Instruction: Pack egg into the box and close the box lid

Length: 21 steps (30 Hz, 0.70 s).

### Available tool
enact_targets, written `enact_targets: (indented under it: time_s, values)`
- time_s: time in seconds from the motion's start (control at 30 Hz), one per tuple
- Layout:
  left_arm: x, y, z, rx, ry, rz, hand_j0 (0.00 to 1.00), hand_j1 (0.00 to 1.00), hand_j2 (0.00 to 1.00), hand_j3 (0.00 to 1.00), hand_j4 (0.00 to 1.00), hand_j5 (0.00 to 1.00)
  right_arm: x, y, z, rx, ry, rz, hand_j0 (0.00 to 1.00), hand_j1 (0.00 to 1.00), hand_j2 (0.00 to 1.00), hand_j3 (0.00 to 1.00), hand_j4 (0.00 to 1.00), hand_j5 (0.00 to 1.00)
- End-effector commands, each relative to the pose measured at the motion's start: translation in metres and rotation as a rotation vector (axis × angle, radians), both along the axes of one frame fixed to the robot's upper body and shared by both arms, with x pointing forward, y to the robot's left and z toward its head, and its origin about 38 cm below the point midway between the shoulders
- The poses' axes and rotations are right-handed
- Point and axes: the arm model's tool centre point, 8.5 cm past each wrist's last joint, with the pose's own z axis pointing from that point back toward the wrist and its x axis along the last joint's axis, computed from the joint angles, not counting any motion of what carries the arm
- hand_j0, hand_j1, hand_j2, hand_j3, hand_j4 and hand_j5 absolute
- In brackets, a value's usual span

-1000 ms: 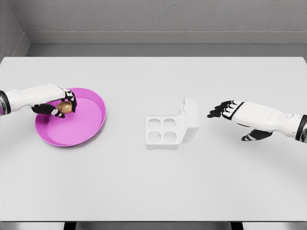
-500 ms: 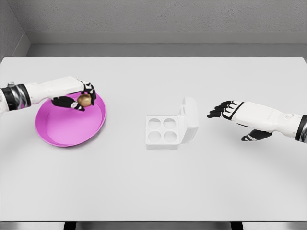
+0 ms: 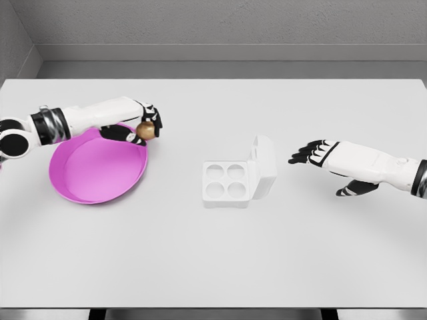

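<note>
Table (image 3: 213, 267): broad white surface filling most of the head view, with a grey wall behind its far edge.

Plate (image 3: 93, 173): round pink dish with a raised rim, lying flat on the left part of the table, well apart from the box. Its interior shows nothing lying in it.

Left arm and left hand (image 3: 137, 127): white arm entering from the left edge, reaching across the far rim of the plate. The hand sits at the plate's far right rim, its dark fingers curled around the egg and holding it clear of the dish.

Right arm and right hand (image 3: 317, 155): white arm entering from the right edge, held above the table to the right of the box, apart from it. Fingers extended and loosely spread toward the box, thumb hanging below; it holds nothing.

Box (image 3: 233, 180): small white egg carton near the table's middle, lid (image 3: 263, 163) open and standing tilted up along the right side. The tray shows four round cups, all unfilled.

Egg (image 3: 145, 131): small brown egg, gripped in the left hand's fingertips at the right rim of the plate, well left of the box.
</note>
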Motion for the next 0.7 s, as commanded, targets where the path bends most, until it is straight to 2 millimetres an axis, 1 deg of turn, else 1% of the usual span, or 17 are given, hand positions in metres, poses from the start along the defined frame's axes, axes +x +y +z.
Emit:
enact_targets:
  time_s: [0.0,0.07,0.1,0.17,0.3,0.4,0.43,0.6,0.67]
  values:
    - [0.001,-0.012,0.000,-0.022,0.003,-0.016,0.39,0.39,0.39,0.39,0.39,0.39,0.000,0.000,0.001,0.007,0.002,-0.003,1.00,1.00,1.00,1.00,1.00,1.00]
    - [0.001,-0.015,0.000,-0.024,0.004,-0.020,0.39,0.39,0.39,0.39,0.39,0.39,0.000,0.000,0.001,0.007,0.002,-0.003,1.00,1.00,1.00,1.00,1.00,1.00]
    - [0.001,-0.024,-0.002,-0.032,0.006,-0.037,0.39,0.39,0.39,0.39,0.39,0.39,0.000,0.000,0.001,0.007,0.001,-0.001,1.00,1.00,1.00,1.00,1.00,1.00]
    - [0.000,-0.035,-0.006,-0.042,0.014,-0.055,0.39,0.39,0.39,0.39,0.39,0.39,0.000,0.000,0.001,0.007,0.002,-0.003,1.00,1.00,1.00,1.00,1.00,1.00]
    - [-0.001,-0.054,-0.008,-0.060,0.022,-0.087,0.39,0.39,0.39,0.39,0.39,0.39,0.000,0.000,0.001,0.005,0.002,-0.003,1.00,1.00,1.00,1.00,1.00,1.00]
    - [-0.002,-0.059,-0.010,-0.068,0.029,-0.097,0.40,0.40,0.40,0.40,0.40,0.40,0.000,0.000,0.001,0.005,0.000,-0.003,1.00,1.00,1.00,1.00,1.00,1.00]
    - [-0.004,-0.065,-0.012,-0.073,0.034,-0.109,0.41,0.41,0.41,0.41,0.41,0.41,0.000,0.000,0.001,0.005,0.000,-0.003,1.00,1.00,1.00,1.00,1.00,1.00]
    - [-0.007,-0.074,-0.011,-0.080,0.037,-0.132,0.41,0.41,0.41,0.41,0.41,0.41,0.000,0.000,0.000,0.005,0.003,-0.003,1.00,1.00,1.00,1.00,1.00,1.00]
    - [-0.009,-0.082,-0.012,-0.089,0.040,-0.150,0.41,0.41,0.41,0.41,0.41,0.41,0.000,0.000,0.000,0.005,0.004,-0.003,1.00,1.00,1.00,1.00,1.00,1.00]
